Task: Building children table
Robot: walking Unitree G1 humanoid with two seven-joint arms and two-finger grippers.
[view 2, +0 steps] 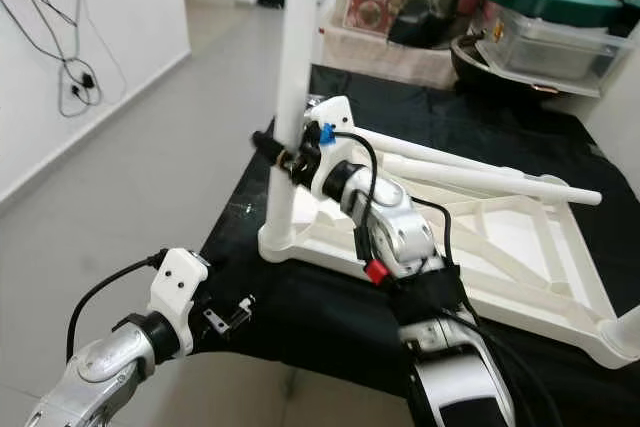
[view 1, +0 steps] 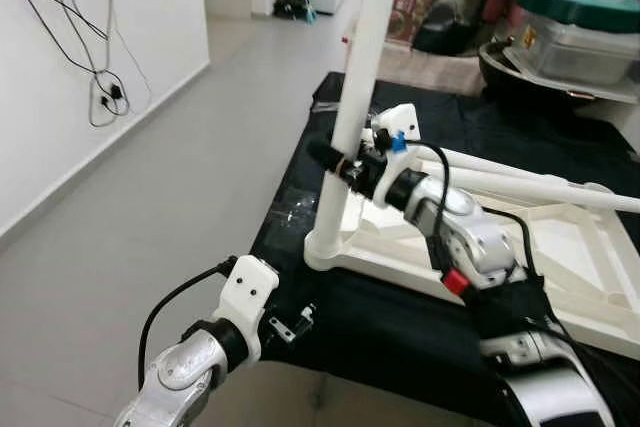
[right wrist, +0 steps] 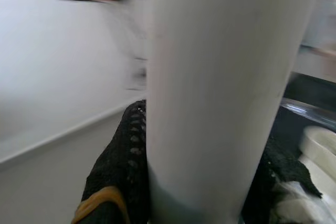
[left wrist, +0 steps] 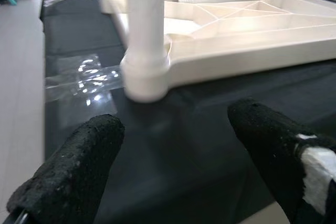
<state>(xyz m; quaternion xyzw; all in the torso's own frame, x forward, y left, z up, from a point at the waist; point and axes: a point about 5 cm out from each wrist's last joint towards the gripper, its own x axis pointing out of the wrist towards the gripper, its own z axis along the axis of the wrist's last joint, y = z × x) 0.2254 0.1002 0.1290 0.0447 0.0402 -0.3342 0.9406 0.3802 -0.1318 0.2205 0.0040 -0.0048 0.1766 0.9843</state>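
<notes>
White leg (view 1: pixel 355 97) upright in tabletop (view 1: pixel 580 257) corner, right end effector (view 1: pixel 335 160) gripping.

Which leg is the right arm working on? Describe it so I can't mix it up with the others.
On the black mat lies the upside-down white tabletop. At its near-left corner one white leg stands upright in its socket, with the right gripper shut around it partway up. Two other legs lie flat across the tabletop; another stands at the near-right corner.

white leg (view 1: pixel 352 97) upright, tabletop (view 1: pixel 560 247) upside-down
</notes>
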